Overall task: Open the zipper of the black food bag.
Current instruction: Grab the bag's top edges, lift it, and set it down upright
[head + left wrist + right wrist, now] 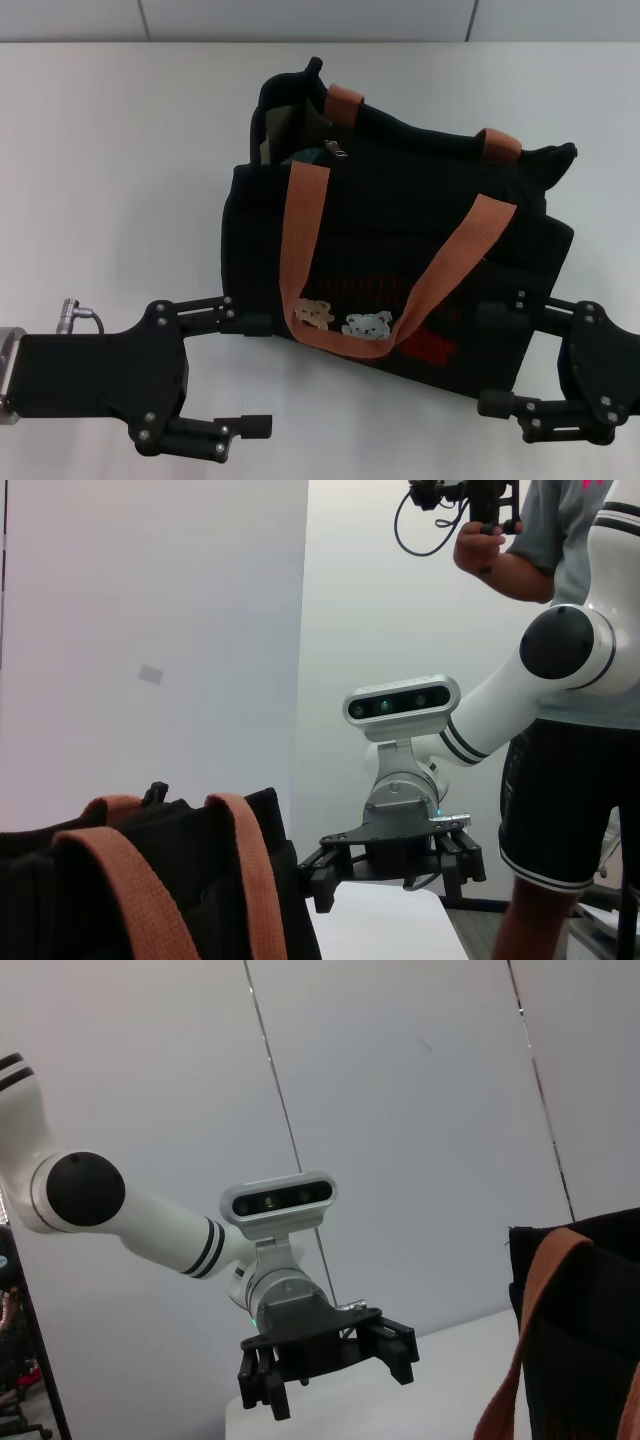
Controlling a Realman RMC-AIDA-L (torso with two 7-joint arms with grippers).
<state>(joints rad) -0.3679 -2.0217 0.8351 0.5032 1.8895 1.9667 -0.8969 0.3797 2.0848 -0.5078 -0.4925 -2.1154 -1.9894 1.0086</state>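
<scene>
The black food bag (400, 215) stands in the middle of the white table, its orange-brown handles (300, 230) draped over the front with the bear patches. The zipper's silvery pull (337, 150) lies near the bag's far left top end, where the top gapes and shows a greenish lining. My left gripper (255, 372) is open at the bag's near left corner, its upper finger by the fabric. My right gripper (488, 358) is open at the near right corner. The left wrist view shows the bag (200, 880) and the right gripper (390, 875). The right wrist view shows the left gripper (335, 1375).
The white table (120, 180) spreads to the left of and behind the bag, up to a pale wall. A person (570, 780) in a grey shirt and black shorts stands past the right arm, holding a device up.
</scene>
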